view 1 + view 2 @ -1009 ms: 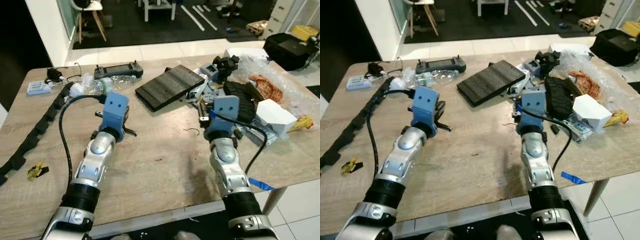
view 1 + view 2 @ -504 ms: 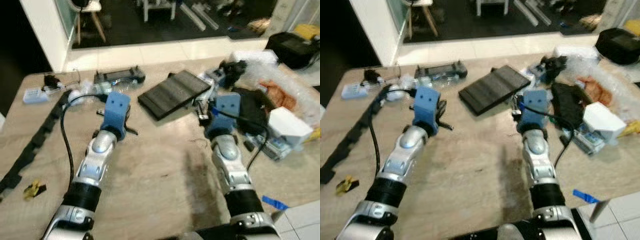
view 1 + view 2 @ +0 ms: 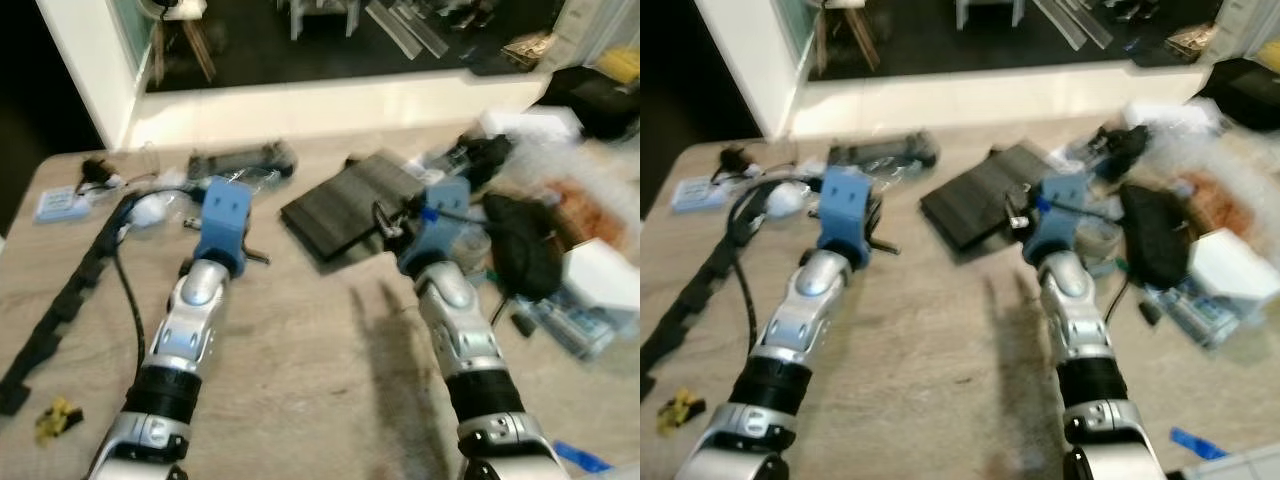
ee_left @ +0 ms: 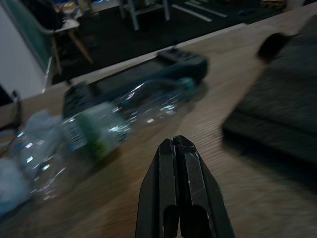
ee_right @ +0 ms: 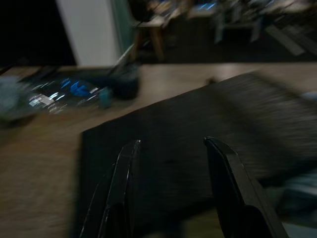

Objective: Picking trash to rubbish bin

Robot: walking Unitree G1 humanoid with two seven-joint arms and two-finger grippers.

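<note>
Nearest, both silver arms reach forward over the wooden tabletop (image 3: 300, 360). The left hand (image 4: 176, 144) hovers with its two black fingers pressed together, holding nothing. Just beyond its tips lies a crushed clear plastic bottle (image 4: 114, 121) with a green label, on its side on the wood. The right hand (image 5: 171, 146) has its fingers spread apart and empty, poised over the near edge of a dark ribbed slab (image 3: 345, 195). To the robot's right sits a heap of clutter: a black pouch (image 3: 525, 250) and a white box (image 3: 605, 275). Behind the bottle rests a black controller (image 3: 240, 158). A black segmented chain (image 3: 70, 300) runs along the left side. Farther off is pale floor.
</note>
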